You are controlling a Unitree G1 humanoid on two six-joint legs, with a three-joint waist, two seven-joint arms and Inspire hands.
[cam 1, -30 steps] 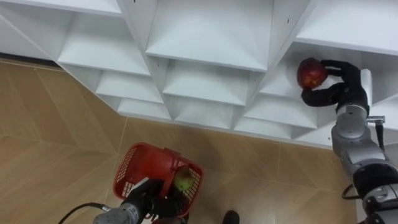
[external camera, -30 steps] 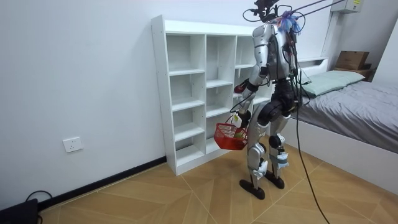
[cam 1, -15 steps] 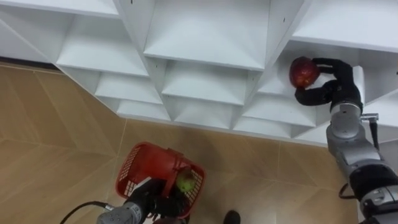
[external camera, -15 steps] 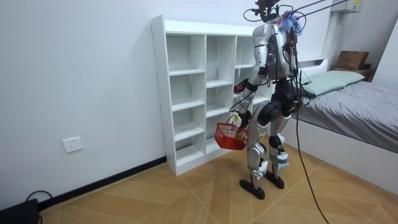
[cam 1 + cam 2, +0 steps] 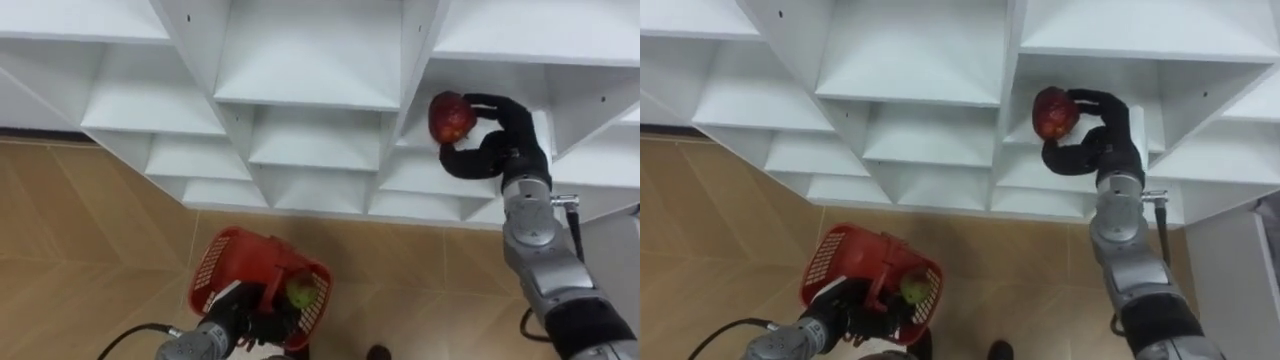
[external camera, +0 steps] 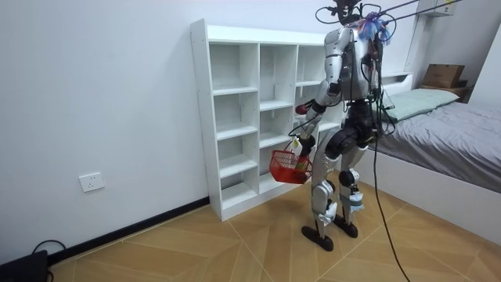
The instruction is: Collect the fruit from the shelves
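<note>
Robot stands before closet (image 6: 235, 117), facing it; bed (image 6: 446, 133) behind robot, at the room view's right. In the eye views, closet compartments span 9 to 3 o'clock, with floor (image 5: 90, 230) below them. Right hand (image 5: 497, 140) at 2 o'clock, at a compartment's mouth, curled round apple (image 5: 451, 117). Basket (image 5: 215, 262) at 7 o'clock, above floor, with left hand (image 5: 250, 320) closed on its handle. One fruit (image 5: 298, 292) in basket, toward its 4 o'clock side.

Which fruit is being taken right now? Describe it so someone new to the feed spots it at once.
Start at the white shelf unit and go toward its right side. There the right hand has its fingers curled round a red apple. It is the one red fruit, held up at the shelves; the green fruit lies low in the red basket.
</note>
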